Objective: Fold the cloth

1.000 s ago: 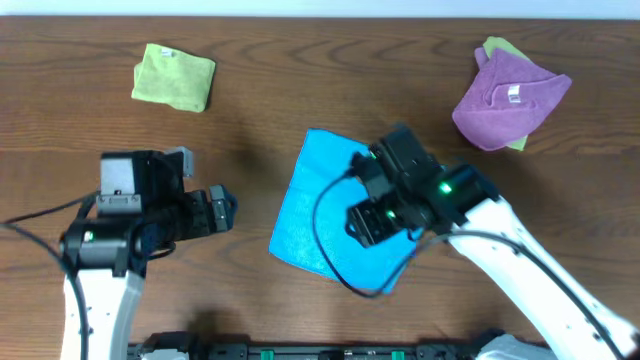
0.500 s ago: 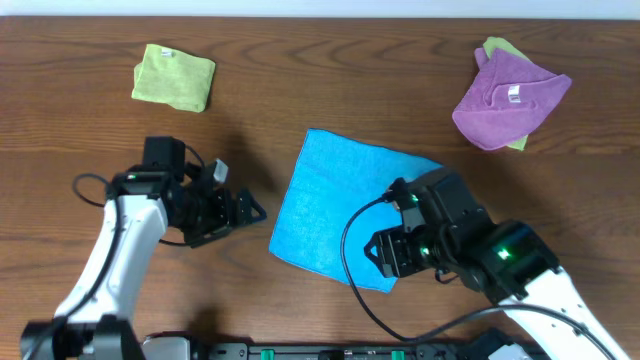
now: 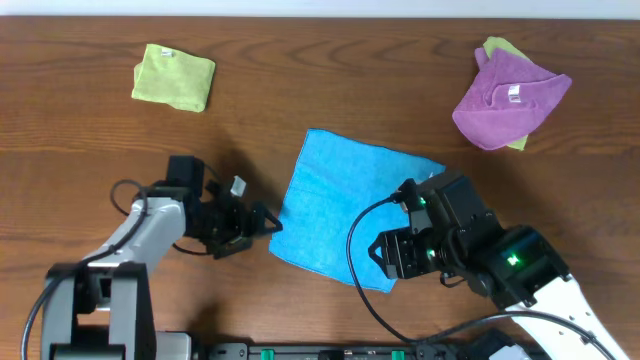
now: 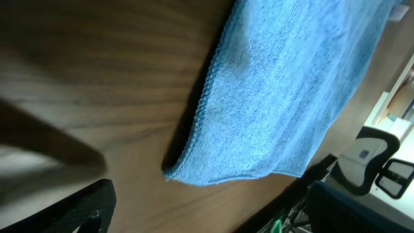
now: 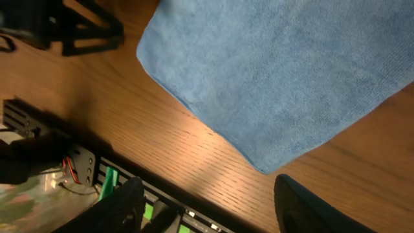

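Observation:
The bright blue cloth (image 3: 330, 205) lies flat on the wooden table, near the middle. My left gripper (image 3: 262, 222) is low on the table, just left of the cloth's front left corner, open and empty. In the left wrist view the cloth's thick edge and corner (image 4: 272, 90) lie just ahead of the jaws (image 4: 213, 220). My right gripper (image 3: 385, 262) hovers over the cloth's front right corner, open and empty. In the right wrist view that corner (image 5: 278, 97) points down between the wide-spread fingers (image 5: 217, 213). I see a white tag on the purple cloth.
A folded light green cloth (image 3: 175, 77) lies at the back left. A purple cloth (image 3: 510, 100) lies on another green cloth (image 3: 497, 48) at the back right. A black rail (image 3: 300, 350) runs along the table's front edge.
My left arm has swung right, to the cloth's front left corner. My right arm has drawn back from the cloth's middle to its front right corner. The cloth has not moved.

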Tool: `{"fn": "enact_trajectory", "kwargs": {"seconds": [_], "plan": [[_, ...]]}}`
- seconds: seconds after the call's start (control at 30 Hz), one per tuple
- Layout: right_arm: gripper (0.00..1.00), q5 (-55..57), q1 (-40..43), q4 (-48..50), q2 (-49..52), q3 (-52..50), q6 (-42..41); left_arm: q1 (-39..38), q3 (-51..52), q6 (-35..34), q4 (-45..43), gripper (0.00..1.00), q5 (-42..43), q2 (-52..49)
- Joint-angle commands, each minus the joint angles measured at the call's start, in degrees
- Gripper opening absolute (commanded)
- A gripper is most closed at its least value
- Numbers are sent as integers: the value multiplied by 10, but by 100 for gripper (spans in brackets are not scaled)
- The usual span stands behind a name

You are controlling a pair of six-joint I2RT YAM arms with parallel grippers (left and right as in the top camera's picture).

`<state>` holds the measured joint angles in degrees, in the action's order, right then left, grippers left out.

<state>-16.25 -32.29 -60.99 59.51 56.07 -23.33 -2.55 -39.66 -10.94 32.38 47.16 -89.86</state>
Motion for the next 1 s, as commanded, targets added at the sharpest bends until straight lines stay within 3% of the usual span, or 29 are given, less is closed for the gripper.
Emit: {"fn": "enact_trajectory", "kwargs": {"seconds": [0.0, 0.33, 0.47, 0.6, 0.63, 0.73, 0.77, 0.97], "plan": [[65, -3, 5, 2, -5, -1, -11, -24, 9, -31, -21, 95, 10, -20], [66, -7, 5, 3, -5, -1, -15, -97, 9, -100, -122, 95, 9, -75], [67, -11, 5, 3, -5, -1, -15, -116, 9, -110, -146, 100, 10, -96], [68, -11, 5, 2, -5, -1, -15, -132, 9, -110, -151, 74, 9, -106], [68, -11, 5, 2, -5, -1, -15, -134, 9, -109, -152, 62, 9, -106], [66, -11, 5, -2, -5, -1, -15, -136, 9, -110, -160, 10, 17, -106], [66, -11, 5, -2, -5, -1, -15, -134, 9, -110, -168, 6, 31, -106], [66, 15, 5, 8, -11, -29, -73, -107, -39, -136, -192, 6, 104, -104]]}}
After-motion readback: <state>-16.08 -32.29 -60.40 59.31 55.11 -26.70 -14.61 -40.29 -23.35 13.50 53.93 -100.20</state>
